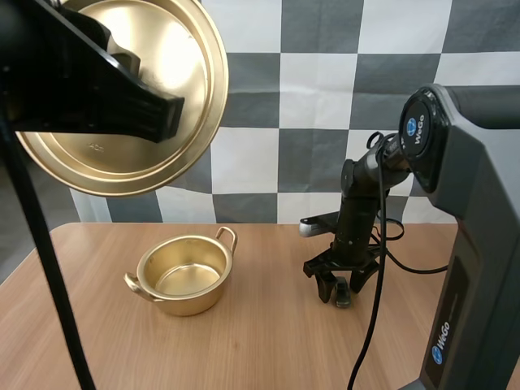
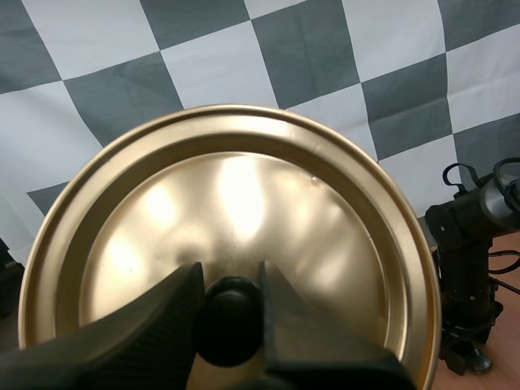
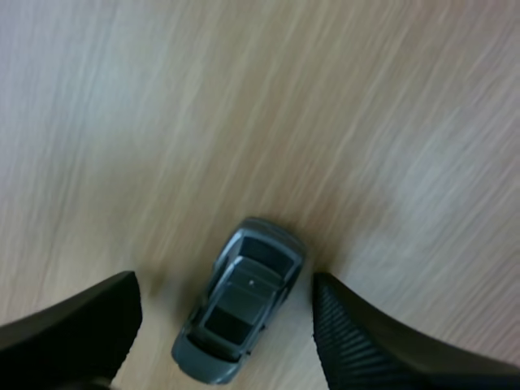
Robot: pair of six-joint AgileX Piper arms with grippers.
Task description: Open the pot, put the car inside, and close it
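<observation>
High view: you are holding the lid (image 1: 166,77) clear of the open pot (image 1: 185,276), leaving its mouth free; left wrist view: your left gripper (image 2: 230,280) is pinching the lid's knob (image 2: 230,325); right wrist view: your right gripper (image 3: 223,286), jaws wide, is straddling the car (image 3: 241,313) on the table (image 3: 244,97) for pickup.

I read "WeGo" twice on my right arm (image 1: 479,244): on its round joint cap (image 1: 416,130) and its lower casing (image 1: 439,351).
</observation>
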